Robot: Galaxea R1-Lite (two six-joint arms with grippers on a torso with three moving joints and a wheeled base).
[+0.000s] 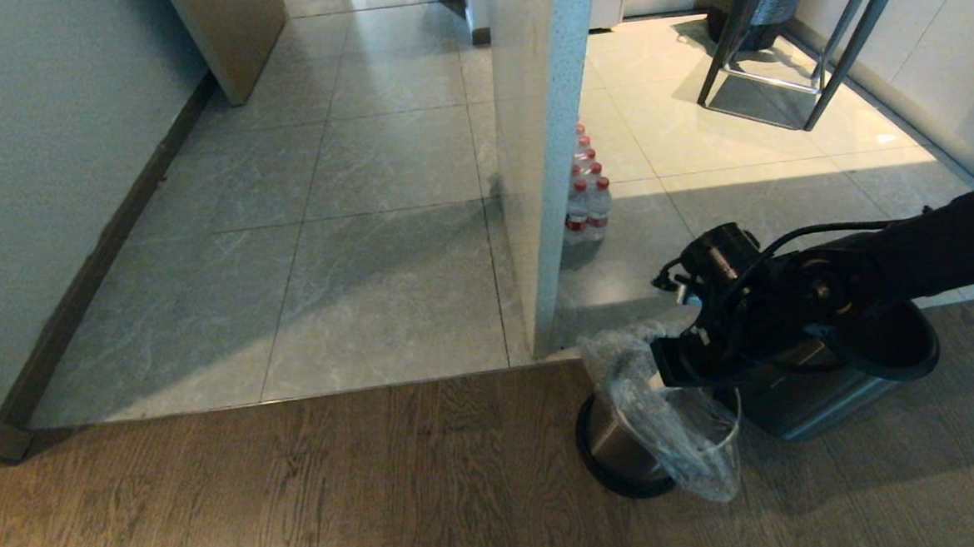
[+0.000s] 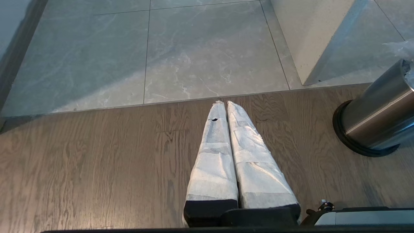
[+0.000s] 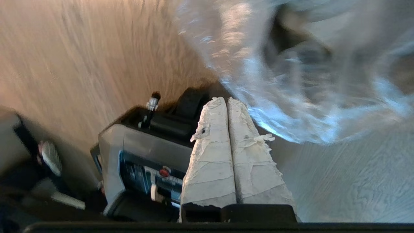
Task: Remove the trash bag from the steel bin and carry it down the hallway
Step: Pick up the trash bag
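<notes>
In the lower right of the head view the steel bin point(image 1: 621, 450) stands on the wood-plank floor point(image 1: 298, 492), close to the edge where the grey tiles of the hallway point(image 1: 368, 230) begin. The bin looks slanted from this angle, its open mouth toward the right of the frame and its black base toward the lower left, so its long axis runs slantwise. The trash bag point(image 1: 669, 414) is in the bin's mouth, its crinkled clear plastic spilling over the rim and hanging down toward the bottom of the frame. The right gripper point(image 3: 227, 100) reaches in from the right edge, over the bin; its padded fingers are pressed together, tips beside the bag, and whether they pinch plastic cannot be told. The left gripper point(image 2: 223, 103) hangs over the wood floor with fingers together, holding nothing.
</notes>
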